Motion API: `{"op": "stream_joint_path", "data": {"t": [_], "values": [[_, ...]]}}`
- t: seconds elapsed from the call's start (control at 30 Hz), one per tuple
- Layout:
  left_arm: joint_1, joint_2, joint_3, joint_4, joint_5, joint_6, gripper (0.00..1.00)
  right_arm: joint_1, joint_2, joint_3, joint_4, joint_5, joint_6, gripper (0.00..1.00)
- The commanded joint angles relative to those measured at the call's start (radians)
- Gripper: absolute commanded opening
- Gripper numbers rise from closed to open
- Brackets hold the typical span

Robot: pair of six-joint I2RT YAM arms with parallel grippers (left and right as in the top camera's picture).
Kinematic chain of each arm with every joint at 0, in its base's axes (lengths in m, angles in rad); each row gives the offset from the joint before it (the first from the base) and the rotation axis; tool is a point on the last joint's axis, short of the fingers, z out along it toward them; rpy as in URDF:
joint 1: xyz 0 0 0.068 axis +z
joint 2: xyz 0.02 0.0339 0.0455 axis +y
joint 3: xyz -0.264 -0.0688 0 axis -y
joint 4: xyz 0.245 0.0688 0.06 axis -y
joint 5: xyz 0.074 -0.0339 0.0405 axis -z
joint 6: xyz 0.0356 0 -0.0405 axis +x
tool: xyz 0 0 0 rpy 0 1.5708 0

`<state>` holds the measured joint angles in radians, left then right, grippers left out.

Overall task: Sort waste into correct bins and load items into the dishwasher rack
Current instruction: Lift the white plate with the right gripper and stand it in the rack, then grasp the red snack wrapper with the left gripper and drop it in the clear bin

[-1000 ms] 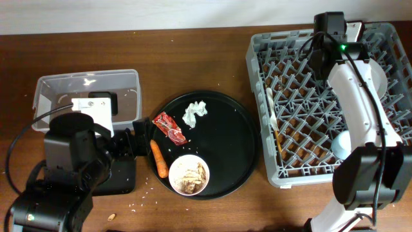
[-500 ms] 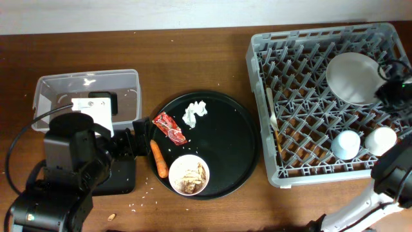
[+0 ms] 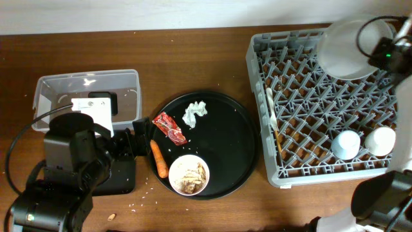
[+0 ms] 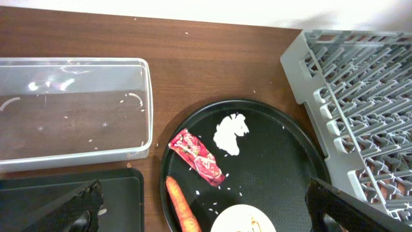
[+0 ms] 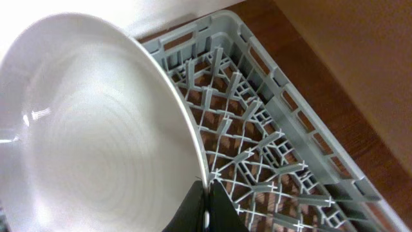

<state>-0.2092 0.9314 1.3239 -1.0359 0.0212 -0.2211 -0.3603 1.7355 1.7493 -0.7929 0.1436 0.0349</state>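
Note:
My right gripper (image 3: pixel 381 54) is shut on the rim of the pale round plate (image 3: pixel 344 46), held tilted over the far right corner of the grey dishwasher rack (image 3: pixel 309 109); the right wrist view shows the fingers (image 5: pixel 206 206) pinching the plate (image 5: pixel 96 129). My left gripper (image 3: pixel 138 138) is open and empty beside the round black tray (image 3: pixel 238 142), above the carrot (image 4: pixel 182 206). On that tray lie a red wrapper (image 3: pixel 169 127), a white tissue (image 3: pixel 195 114), the carrot (image 3: pixel 159 159) and a white bowl with food scraps (image 3: pixel 189 174).
A clear tub (image 3: pixel 87 93) stands at the far left, with a shallow black rectangular tray (image 3: pixel 122 177) in front of it. The rack holds a light-blue cup (image 3: pixel 348 144), a white cup (image 3: pixel 380 140), a fork (image 3: pixel 271 106) and chopsticks (image 3: pixel 277 138). Rice grains dot the table.
My right arm has swung off the rack's middle and carried the plate toward the rack's far right corner. The left arm and the waste have not moved.

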Motion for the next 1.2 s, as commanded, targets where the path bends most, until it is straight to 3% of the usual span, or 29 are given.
{"op": "stream_joint_path", "data": {"t": [0.0, 0.07, 0.13, 0.43, 0.47, 0.5, 0.53, 0.6, 0.7, 0.77, 0.8, 0.83, 0.93, 1.03, 1.07, 1.17], "values": [[0.000, -0.004, 0.003, 0.002, -0.011, 0.005, 0.99, 0.148, 0.019, 0.003, 0.013, 0.323, -0.188, 0.04], [0.000, -0.004, 0.003, 0.002, -0.011, 0.005, 0.99, 0.278, 0.033, 0.003, 0.048, 0.553, -0.262, 0.04], [0.000, -0.004, 0.003, 0.002, -0.010, 0.005, 0.99, 0.343, 0.055, 0.003, 0.058, 0.642, -0.312, 0.04], [0.000, -0.004, 0.003, 0.002, -0.011, 0.005, 1.00, 0.423, 0.104, -0.091, 0.054, 0.660, -0.307, 0.04], [0.000, -0.004, 0.003, 0.002, -0.011, 0.005, 0.99, 0.427, 0.104, -0.090, 0.053, 0.649, -0.307, 0.11], [0.000, -0.004, 0.003, 0.002, -0.011, 0.005, 0.99, 0.428, 0.101, -0.090, 0.048, 0.635, -0.239, 0.48], [0.000, -0.004, 0.003, 0.002, -0.011, 0.005, 0.99, 0.423, 0.076, -0.086, 0.023, 0.531, -0.094, 0.73], [0.000, -0.004, 0.003, 0.002, -0.010, 0.005, 0.99, 0.396, 0.003, -0.074, 0.021, 0.278, -0.014, 0.82], [0.000, -0.004, 0.003, 0.002, -0.011, 0.005, 0.99, 0.307, -0.195, -0.058, -0.071, -0.036, 0.105, 0.82], [0.000, -0.004, 0.003, 0.002, -0.011, 0.005, 0.99, 0.261, -0.324, -0.058, -0.164, -0.209, 0.106, 0.82], [0.000, -0.004, 0.003, 0.002, -0.011, 0.005, 0.99, 0.224, -0.447, -0.058, -0.278, -0.296, 0.164, 0.85], [0.000, -0.005, 0.003, 0.010, -0.044, 0.005, 0.99, 0.189, -0.556, -0.058, -0.370, -0.335, 0.184, 0.98], [0.000, -0.003, 0.003, 0.008, -0.025, 0.005, 0.99, 0.174, -0.721, -0.058, -0.432, -0.335, 0.184, 0.99], [0.000, 0.027, 0.002, 0.010, 0.066, 0.005, 0.99, 0.174, -0.760, -0.058, -0.432, -0.335, 0.184, 0.99], [-0.009, 0.088, -0.004, 0.000, 0.069, 0.005, 0.99, 0.174, -0.755, -0.058, -0.432, -0.335, 0.183, 0.99], [-0.154, 0.474, -0.011, 0.109, 0.068, 0.093, 0.83, 0.174, -0.727, -0.058, -0.435, -0.335, 0.183, 0.99]]}}
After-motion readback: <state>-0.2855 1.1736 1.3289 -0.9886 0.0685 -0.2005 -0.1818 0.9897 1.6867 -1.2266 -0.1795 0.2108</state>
